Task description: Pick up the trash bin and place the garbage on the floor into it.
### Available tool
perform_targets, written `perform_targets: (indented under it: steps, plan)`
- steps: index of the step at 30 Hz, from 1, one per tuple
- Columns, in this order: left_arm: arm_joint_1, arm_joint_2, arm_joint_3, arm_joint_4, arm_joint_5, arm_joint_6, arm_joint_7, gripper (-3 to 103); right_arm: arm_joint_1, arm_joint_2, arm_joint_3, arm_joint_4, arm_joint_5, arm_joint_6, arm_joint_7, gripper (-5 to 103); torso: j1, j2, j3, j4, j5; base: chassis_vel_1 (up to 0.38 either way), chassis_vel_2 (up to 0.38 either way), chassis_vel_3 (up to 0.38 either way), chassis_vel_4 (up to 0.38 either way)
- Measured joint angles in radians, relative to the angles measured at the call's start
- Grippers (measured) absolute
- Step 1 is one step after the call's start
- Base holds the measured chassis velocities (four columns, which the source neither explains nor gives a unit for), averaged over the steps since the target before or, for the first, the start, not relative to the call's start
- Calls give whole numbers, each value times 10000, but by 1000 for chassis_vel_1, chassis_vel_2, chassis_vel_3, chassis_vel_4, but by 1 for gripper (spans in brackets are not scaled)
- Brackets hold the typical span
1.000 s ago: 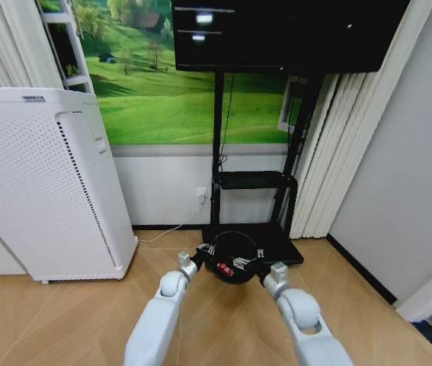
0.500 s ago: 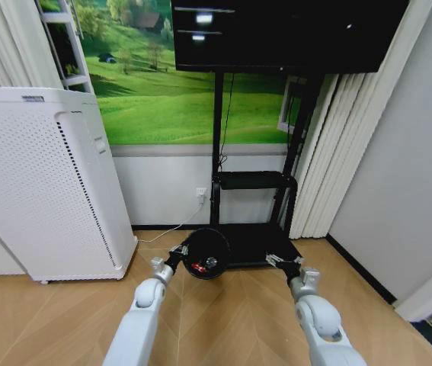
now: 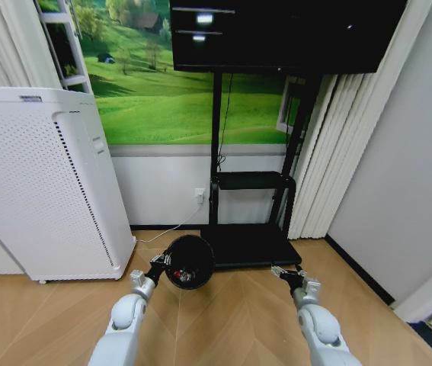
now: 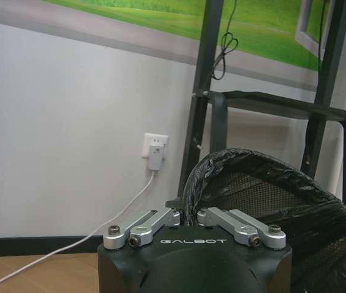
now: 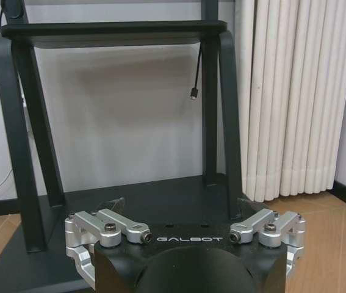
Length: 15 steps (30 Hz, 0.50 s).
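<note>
Left gripper (image 3: 160, 265) is clamped on the trash bin (image 3: 188, 261) rim at 9 o'clock, garbage (image 3: 183, 274) inside. Right gripper (image 3: 286, 275) hangs spread, empty. One-sided grip, so the bin could tilt and spill.

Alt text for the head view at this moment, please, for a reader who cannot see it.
The left gripper is shut on the rim of the trash bin, holding the black mesh bin over the wood floor with small red-and-white garbage inside. The right gripper hangs open and empty, in front of a black TV stand, with a tall white perforated appliance at left.
</note>
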State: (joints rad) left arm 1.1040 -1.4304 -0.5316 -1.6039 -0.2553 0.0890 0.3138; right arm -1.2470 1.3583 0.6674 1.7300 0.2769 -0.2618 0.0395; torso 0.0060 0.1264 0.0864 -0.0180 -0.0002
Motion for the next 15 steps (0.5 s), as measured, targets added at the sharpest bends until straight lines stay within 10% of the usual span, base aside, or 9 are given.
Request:
perform_targets:
  steps: [15]
  plan:
    - [103, 17, 27, -134, -53, 31, -78, 7, 21, -23, -184, -26, -116, 156, -85, 100, 0, 0, 1, -1, 5, -247, -248, 240, 243]
